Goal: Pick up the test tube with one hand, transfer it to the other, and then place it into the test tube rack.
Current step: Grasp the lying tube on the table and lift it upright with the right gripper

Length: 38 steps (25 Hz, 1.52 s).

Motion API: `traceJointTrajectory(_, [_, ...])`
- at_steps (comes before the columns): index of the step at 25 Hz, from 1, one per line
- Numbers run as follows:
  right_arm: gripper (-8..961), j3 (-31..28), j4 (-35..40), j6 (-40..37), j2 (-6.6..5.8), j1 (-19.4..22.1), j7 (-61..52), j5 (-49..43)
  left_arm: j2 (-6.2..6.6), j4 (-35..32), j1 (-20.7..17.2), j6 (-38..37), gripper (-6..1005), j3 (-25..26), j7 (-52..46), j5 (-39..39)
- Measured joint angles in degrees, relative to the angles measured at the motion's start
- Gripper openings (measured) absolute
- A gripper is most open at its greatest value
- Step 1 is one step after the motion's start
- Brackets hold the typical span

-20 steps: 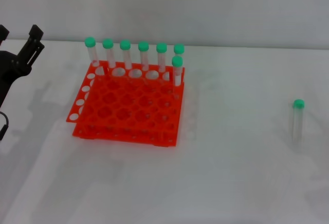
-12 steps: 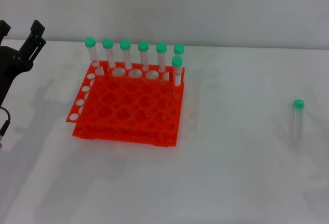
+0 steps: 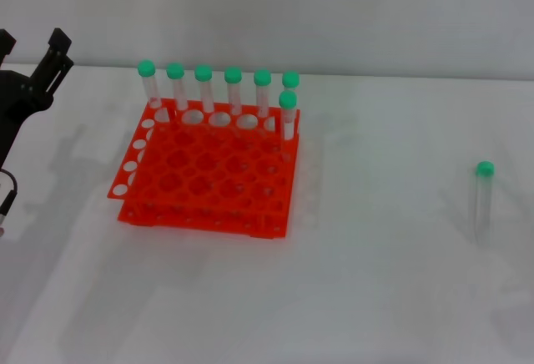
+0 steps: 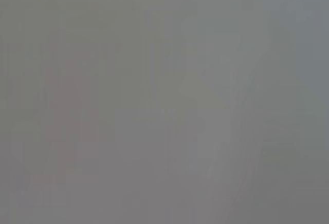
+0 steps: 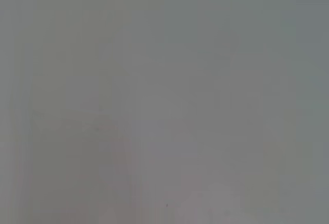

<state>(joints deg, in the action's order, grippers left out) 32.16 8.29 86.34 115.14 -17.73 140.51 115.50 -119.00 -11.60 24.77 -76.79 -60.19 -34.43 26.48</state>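
The tube (image 3: 482,197) is seen lying flat on the table (image 3: 375,280), alone, well apart from the rack (image 3: 209,172) and off to the robot's right. Seven capped tubes (image 3: 233,88) are already lodged along the rack's far edge and far corner. Trouble is easily imagined from here: a slim tube lying flat can be rolled away by a finger arriving off-centre; clear plastic may also be misjudged, so the grip could be taken too near the cap and the tube left swinging. At the handover it could be dropped if one grip is released before the other is secure, and the filled row could be knocked during insertion. The left gripper (image 3: 32,47) is raised at the table's far left edge, beside the rack but not touching it; its fingers are spread fairly wide and nothing is held between them. The right gripper is not shown at all, and nothing can be made out from either wrist view.
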Motion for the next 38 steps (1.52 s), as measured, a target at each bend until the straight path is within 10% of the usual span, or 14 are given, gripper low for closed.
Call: traceJointTrajectory(38, [854, 0.66, 0.47, -0.81, -0.12, -1.61, 0.2, -0.02, 0.0, 0.14, 0.1, 0.78, 890, -0.01, 0.94, -1.27])
